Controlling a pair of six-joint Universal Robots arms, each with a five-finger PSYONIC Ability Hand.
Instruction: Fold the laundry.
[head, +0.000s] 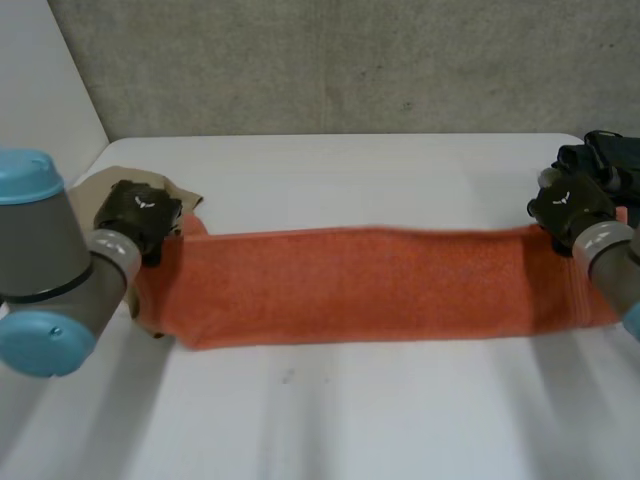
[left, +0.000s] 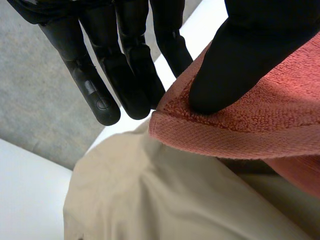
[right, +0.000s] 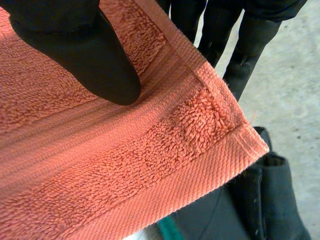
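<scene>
An orange towel (head: 370, 285) is stretched long across the white table (head: 340, 410) between both hands. My left hand (head: 137, 215) pinches the towel's left far corner (left: 210, 127): its thumb (left: 235, 60) presses on top while the straight fingers (left: 125, 75) lie behind the edge. At the towel's right far corner (right: 200, 135), my right hand (head: 570, 208) holds it the same way, thumb (right: 85, 55) on the cloth and fingers (right: 235, 45) behind it. Both ends look lifted off the table.
A beige cloth (left: 150, 200) lies under the towel's left end, also seen as the beige cloth (head: 120, 185) at the table's left edge. Dark clothing (head: 600, 155) is heaped at the far right, and the dark clothing (right: 260, 200) sits just below the right corner.
</scene>
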